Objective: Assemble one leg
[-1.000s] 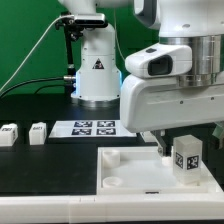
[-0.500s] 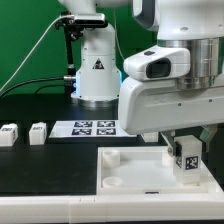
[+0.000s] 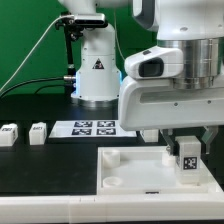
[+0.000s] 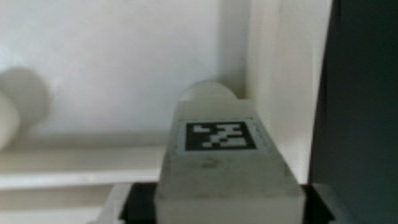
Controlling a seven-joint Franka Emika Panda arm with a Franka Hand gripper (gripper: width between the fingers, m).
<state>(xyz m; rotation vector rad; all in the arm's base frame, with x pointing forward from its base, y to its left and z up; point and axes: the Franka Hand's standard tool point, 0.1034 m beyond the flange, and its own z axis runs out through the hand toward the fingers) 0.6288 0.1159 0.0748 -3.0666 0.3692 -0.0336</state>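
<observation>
My gripper is shut on a leg, a small white square-section block with a black-and-white marker tag on one face. It holds the leg upright over the near right corner of the large white recessed panel. In the wrist view the leg fills the middle between the dark fingers, with the tag facing the camera and the panel's wall behind it. I cannot tell whether the leg's lower end touches the panel. A raised corner socket stands at the panel's far left corner.
Two more small white legs lie on the black table at the exterior view's left. The marker board lies beside them, in front of the robot's white base. The arm's large white body hangs over the panel.
The gripper has shut on the leg. Nothing else has moved.
</observation>
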